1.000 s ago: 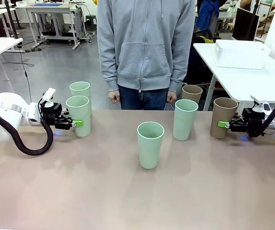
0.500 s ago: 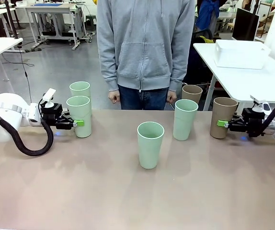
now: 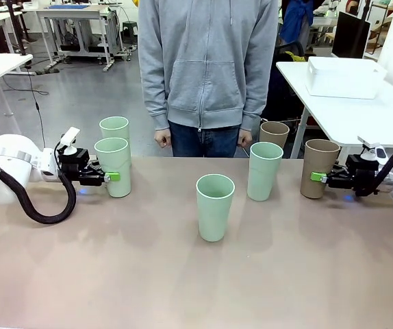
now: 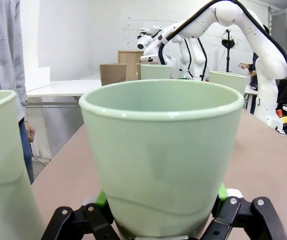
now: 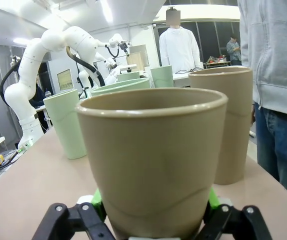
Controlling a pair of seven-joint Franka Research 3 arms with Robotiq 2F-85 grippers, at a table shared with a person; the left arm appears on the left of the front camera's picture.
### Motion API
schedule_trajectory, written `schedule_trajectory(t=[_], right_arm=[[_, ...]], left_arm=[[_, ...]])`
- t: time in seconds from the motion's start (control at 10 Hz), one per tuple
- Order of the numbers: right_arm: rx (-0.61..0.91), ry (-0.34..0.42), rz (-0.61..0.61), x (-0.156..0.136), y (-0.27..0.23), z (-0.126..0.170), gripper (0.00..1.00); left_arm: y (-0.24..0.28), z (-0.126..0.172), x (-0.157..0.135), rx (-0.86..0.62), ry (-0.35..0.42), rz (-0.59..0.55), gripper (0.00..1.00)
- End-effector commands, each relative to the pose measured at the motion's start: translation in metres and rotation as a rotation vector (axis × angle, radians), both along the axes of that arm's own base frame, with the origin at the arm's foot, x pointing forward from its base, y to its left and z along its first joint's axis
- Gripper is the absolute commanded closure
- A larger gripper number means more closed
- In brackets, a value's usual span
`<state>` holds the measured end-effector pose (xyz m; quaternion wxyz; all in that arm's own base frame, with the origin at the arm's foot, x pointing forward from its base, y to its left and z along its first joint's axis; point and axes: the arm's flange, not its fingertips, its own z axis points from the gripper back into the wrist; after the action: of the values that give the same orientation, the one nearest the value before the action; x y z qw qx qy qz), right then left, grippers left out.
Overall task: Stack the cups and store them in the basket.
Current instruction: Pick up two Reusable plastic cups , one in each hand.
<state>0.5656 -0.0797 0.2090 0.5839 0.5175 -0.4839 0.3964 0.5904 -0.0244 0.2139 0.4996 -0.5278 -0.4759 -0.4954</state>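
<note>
Right up front on the bench [image 3: 80, 274], the lone green cup [image 3: 215, 207] stands upright at the middle, mouth up, with nothing touching it.

Farther back, a loose row runs across the bench. At its left end the left gripper [image 3: 112, 176] comes in level from the side and is clamped on the held green cup [image 3: 113, 166]. In the left wrist view its green pads press both sides of the lower wall. Whether this cup's base rests on the bench or sits just off it, I cannot tell. Right of the middle, the third green cup [image 3: 264, 171] stands upright and free. At the right end the right gripper [image 3: 318, 177] also reaches in level and is closed around the held tan cup [image 3: 320, 168]. The right wrist view shows a pad on each side, low on the wall.

Behind the row, near the far edge, the rear green cup [image 3: 114, 128] stands just beyond the held green cup, and the rear tan cup [image 3: 274, 134] stands just beyond the third green cup. Both are upright.

Past the far edge stands a person [image 3: 209, 68] in a grey hooded top, both hands [image 3: 162, 140] hanging loosely curled at the sides.

Farthest off, on a white side table [image 3: 361, 116] at the right, sits the white basket [image 3: 344, 77], well apart from every cup.
</note>
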Motion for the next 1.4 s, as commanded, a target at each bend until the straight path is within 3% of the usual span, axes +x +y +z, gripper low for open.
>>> schedule_trajectory(t=[0.0,0.1,0.2,0.5,0.8,1.1,1.3], right_arm=[[0.001,-0.004,-0.005,0.000,0.001,0.000,0.46],[0.001,-0.004,-0.005,0.000,0.001,0.000,0.46],[0.000,0.000,0.000,0.000,0.000,0.000,0.16],[0.006,-0.130,-0.076,-0.048,0.014,0.057,0.16],[0.051,-0.179,-0.100,-0.119,0.043,0.108,0.16],[0.048,-0.142,-0.089,-0.194,0.091,0.131,0.16],[0.071,-0.091,-0.095,-0.212,0.115,0.126,0.16]], left_arm=[[0.000,0.002,0.001,0.010,-0.005,0.006,0.44],[0.000,0.002,0.001,0.010,-0.005,0.006,0.44],[0.000,0.000,0.000,0.000,0.000,0.000,0.15],[-0.009,0.057,-0.041,0.002,-0.093,0.044,0.15],[-0.029,0.106,-0.102,-0.001,-0.141,0.108,0.15],[-0.050,0.134,-0.161,0.026,-0.183,0.125,0.15],[-0.047,0.140,-0.190,0.020,-0.203,0.135,0.15]])
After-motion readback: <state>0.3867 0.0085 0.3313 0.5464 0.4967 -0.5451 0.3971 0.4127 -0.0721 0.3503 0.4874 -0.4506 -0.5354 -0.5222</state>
